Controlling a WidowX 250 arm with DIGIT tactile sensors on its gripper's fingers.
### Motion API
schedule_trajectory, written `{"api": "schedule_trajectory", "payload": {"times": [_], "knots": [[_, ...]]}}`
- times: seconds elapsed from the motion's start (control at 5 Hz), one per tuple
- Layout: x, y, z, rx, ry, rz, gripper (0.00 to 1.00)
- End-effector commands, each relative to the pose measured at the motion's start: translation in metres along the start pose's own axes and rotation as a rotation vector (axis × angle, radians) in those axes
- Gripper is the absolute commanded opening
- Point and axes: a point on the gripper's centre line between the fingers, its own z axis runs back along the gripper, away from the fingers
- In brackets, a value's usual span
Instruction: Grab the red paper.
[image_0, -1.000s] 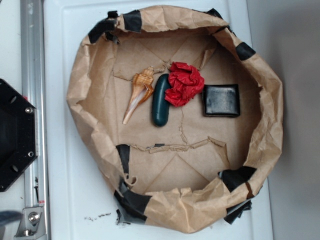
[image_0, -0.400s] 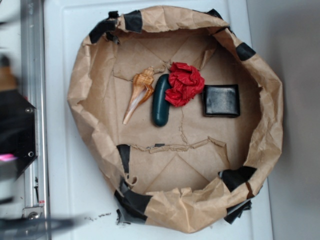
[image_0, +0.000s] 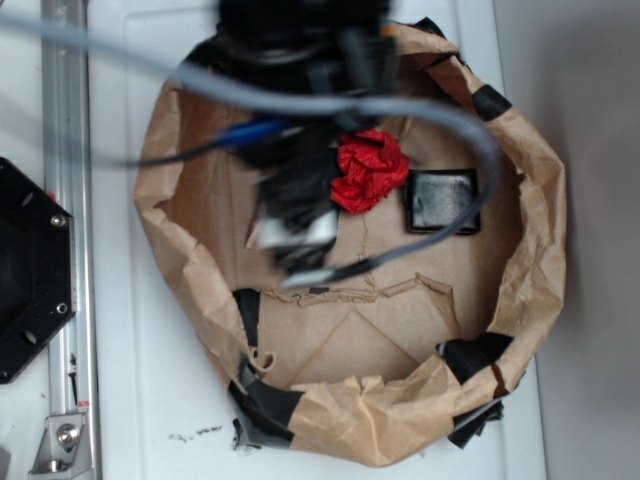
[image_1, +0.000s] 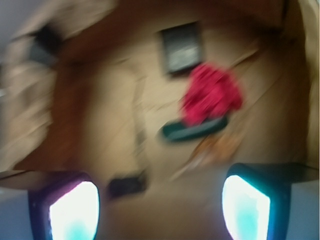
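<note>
The red paper (image_0: 370, 174) sits in the upper middle of the brown paper lining (image_0: 370, 330), a ruffled wad lying free, nothing gripping it. In the wrist view it's the red blob (image_1: 212, 98) ahead of me and off to the right. Just beside it on one side is the black square block (image_0: 442, 201), a narrow strip of liner between them. On the other side, in the wrist view, the dark green oblong thing (image_1: 194, 131) lies right against the wad's near edge; looks touching, but blur is too heavy to be sure.

My end effector (image_1: 160, 205) is released: fingers (image_1: 75, 212) stand wide apart at the bottom of the wrist view w/ nothing between them. The paper is well ahead of the gap, not inside it.

Step in hand, as I judge it: approach. No contact yet. Next move calls for shifting towards the wad so it centres between my fingers, then coming down and closing. The green thing is close enough that one finger could catch it, so I'd want to line up w/ care.

Views differ. Exterior shows my arm (image_0: 300, 190) blurred over the bowl's left half, cables arcing across, and it hides the green thing entirely; finger spread can't be read there. Wrist view shows fingers and green thing, but all smeared. Exterior alone shows the white worktop (image_0: 120, 350); both show the liner's taped rim.
</note>
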Motion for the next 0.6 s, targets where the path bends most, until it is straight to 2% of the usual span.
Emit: {"api": "schedule_trajectory", "payload": {"times": [0.0,0.2,0.4], "knots": [[0.012,0.007,-0.014,0.217,-0.073,-0.099,1.00],[0.013,0.018,-0.031,0.309,-0.047,-0.118,1.00],[0.023,0.019,-0.048,0.241,-0.091,-0.129,1.00]]}}
